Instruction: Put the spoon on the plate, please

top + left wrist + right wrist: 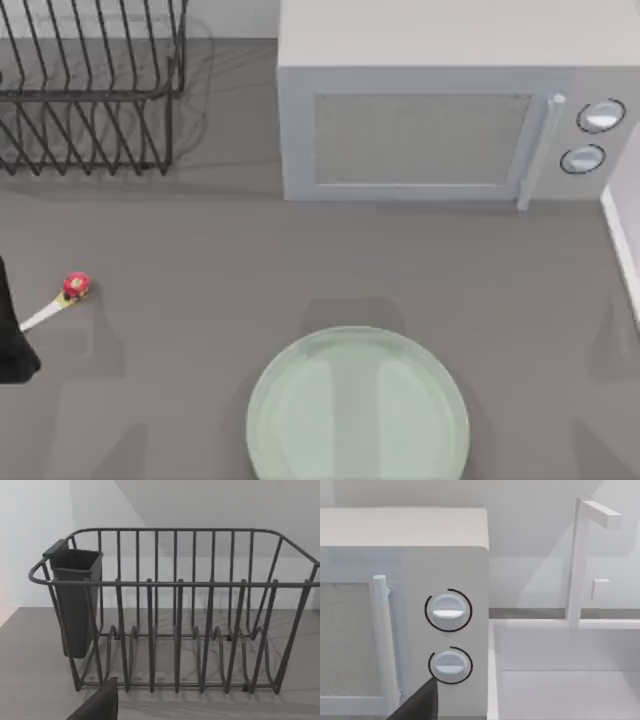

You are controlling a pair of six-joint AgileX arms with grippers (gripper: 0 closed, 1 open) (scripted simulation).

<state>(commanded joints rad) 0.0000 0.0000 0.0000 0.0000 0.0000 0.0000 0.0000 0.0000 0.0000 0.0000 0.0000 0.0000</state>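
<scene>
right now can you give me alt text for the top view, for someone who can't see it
A small white spoon with a red-and-yellow knob lies near the grey table's left edge, apart from a large pale green plate at bottom centre. A dark part of the left arm sits at the left edge beside the spoon. Behind stand a wire dish rack and a microwave.

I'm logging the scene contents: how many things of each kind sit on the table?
Spoon: 1
Plate: 1
Microwave: 1
Dish rack: 1
Total: 4
</scene>
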